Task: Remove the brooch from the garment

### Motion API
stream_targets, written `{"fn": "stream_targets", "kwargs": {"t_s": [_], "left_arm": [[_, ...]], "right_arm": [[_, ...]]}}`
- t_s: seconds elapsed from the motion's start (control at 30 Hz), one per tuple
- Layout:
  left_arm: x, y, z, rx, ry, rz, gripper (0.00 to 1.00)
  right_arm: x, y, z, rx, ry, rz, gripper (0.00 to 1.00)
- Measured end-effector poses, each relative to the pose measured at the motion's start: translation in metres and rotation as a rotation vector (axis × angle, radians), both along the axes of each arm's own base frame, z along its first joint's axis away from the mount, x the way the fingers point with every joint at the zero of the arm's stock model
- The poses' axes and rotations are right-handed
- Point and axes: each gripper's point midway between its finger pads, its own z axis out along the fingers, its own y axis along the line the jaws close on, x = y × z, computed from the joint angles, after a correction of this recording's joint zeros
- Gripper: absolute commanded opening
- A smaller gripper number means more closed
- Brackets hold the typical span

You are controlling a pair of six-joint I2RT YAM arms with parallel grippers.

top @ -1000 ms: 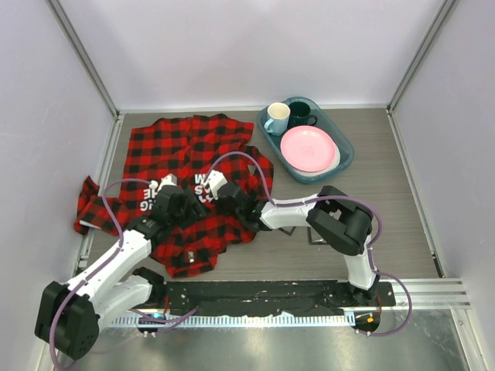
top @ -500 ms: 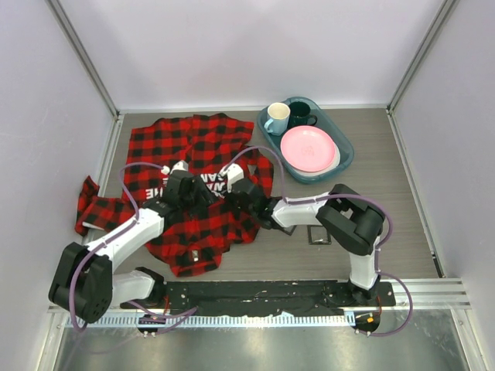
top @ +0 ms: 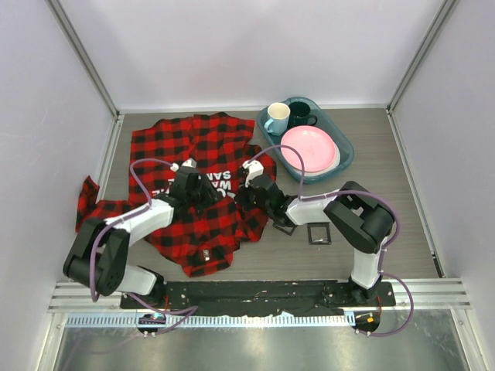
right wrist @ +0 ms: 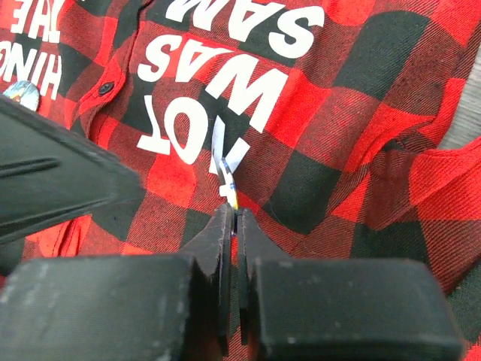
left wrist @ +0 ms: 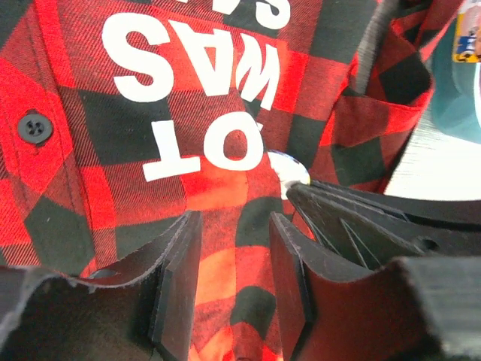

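The garment (top: 193,143) is a red-and-black checked shirt, spread on the table with white lettering (right wrist: 225,75) upside down. The brooch (right wrist: 228,174) shows edge-on as a thin disc with blue and yellow, standing up from the cloth just beside the "O". My right gripper (right wrist: 234,214) is shut on its lower edge. In the left wrist view the brooch (left wrist: 289,170) is a pale round spot at the right fingers' tip. My left gripper (left wrist: 233,226) hovers close beside it, jaws apart over flat cloth, holding nothing. In the top view both grippers (top: 224,193) meet over the lettering and hide the brooch.
A teal tray (top: 346,164) at the back right holds a pink plate (top: 308,148), a pale mug (top: 276,117) and a dark mug (top: 302,114). A small black square frame (top: 319,233) lies on the table right of the shirt. A shirt button (left wrist: 34,128) is nearby.
Both arms have moved to the right, onto the lettering. The left jaws have narrowed. The shirt's right edge has shifted with the right gripper.
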Motion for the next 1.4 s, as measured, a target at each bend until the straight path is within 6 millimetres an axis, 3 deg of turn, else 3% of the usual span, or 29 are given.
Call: {"fn": "stream_targets", "kwargs": {"t_s": [0.3, 0.53, 0.67, 1.03, 1.1, 1.13, 1.17, 1.23, 1.3, 1.4], "left_arm": [[0.011, -0.020, -0.028, -0.052, 0.062, -0.037, 0.42], [0.020, -0.034, -0.023, -0.137, 0.038, -0.049, 0.41], [0.022, -0.040, -0.024, -0.169, 0.046, -0.054, 0.27], [0.019, -0.037, -0.021, -0.177, 0.033, -0.043, 0.25], [0.019, -0.037, -0.021, -0.178, 0.033, -0.042, 0.30], [0.019, -0.037, -0.021, -0.179, 0.032, -0.043, 0.36], [0.018, -0.037, -0.022, -0.180, 0.031, -0.043, 0.48], [0.016, -0.035, -0.025, -0.175, 0.036, -0.038, 0.55], [0.013, -0.031, -0.028, -0.169, 0.039, -0.031, 0.56], [0.008, -0.028, -0.026, -0.164, 0.034, -0.028, 0.50]], "right_arm": [[-0.002, 0.001, 0.000, 0.021, 0.019, 0.017, 0.01], [-0.004, 0.003, 0.001, 0.027, 0.025, 0.032, 0.01], [-0.002, 0.001, 0.000, 0.026, 0.028, 0.028, 0.01], [-0.004, 0.003, 0.000, 0.031, 0.032, 0.040, 0.01], [-0.004, 0.003, 0.000, 0.031, 0.032, 0.042, 0.01], [-0.004, 0.003, 0.000, 0.031, 0.033, 0.042, 0.01], [-0.004, 0.003, 0.000, 0.031, 0.033, 0.043, 0.01], [-0.005, 0.003, 0.000, 0.029, 0.035, 0.043, 0.01], [-0.005, 0.003, 0.000, 0.029, 0.035, 0.044, 0.01], [-0.005, 0.003, 0.000, 0.029, 0.035, 0.044, 0.01]]}}
